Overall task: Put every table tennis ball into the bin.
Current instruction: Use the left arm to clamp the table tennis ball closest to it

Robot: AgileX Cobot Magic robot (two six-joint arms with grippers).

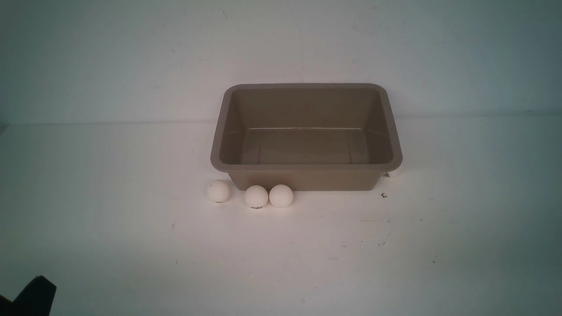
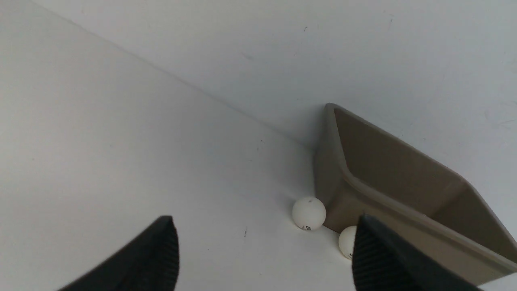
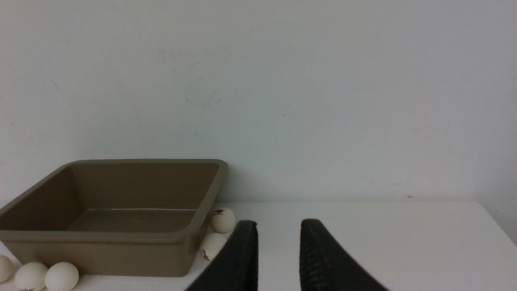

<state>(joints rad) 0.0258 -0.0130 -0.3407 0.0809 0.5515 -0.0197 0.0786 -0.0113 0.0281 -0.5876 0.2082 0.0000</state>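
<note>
Three small white round balls (image 1: 256, 196) sit at 7 o'clock of the grey-brown plastic bin (image 1: 303, 167); left pincer (image 2: 264, 218) apart, right pincer (image 3: 278, 221) partly apart.

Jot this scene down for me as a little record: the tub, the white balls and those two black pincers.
bin: empty
front balls: three in a row on the table, along the bin's near wall at its left end
side balls: two by the bin's right wall
left pincer: open, empty
right pincer: part open, empty
</note>
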